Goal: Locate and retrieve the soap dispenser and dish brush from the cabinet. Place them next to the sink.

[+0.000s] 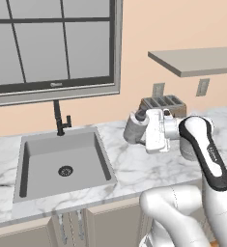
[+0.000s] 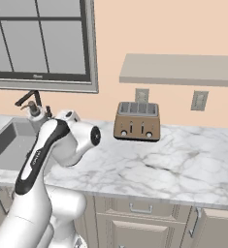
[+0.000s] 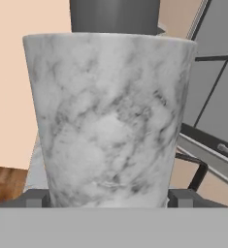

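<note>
The soap dispenser (image 3: 108,116), marbled grey-white with a dark pump top, stands between my two fingertips (image 3: 36,197), which press on its sides. From the left base view the soap dispenser (image 1: 132,126) hangs slightly tilted in my gripper (image 1: 138,131), just above the marble counter to the right of the sink (image 1: 23,149). From the right base view its pump top (image 2: 34,110) pokes out behind my arm, by the sink (image 2: 6,140). The cabinet (image 1: 197,62) (image 2: 178,69) is seen from above. The dish brush is out of view.
A brown toaster (image 1: 163,103) (image 2: 136,121) stands against the wall behind my hand. The black faucet (image 1: 60,118) (image 2: 27,99) rises at the sink's back edge under the window. Cream cupboard fronts (image 2: 139,220) run below the counter.
</note>
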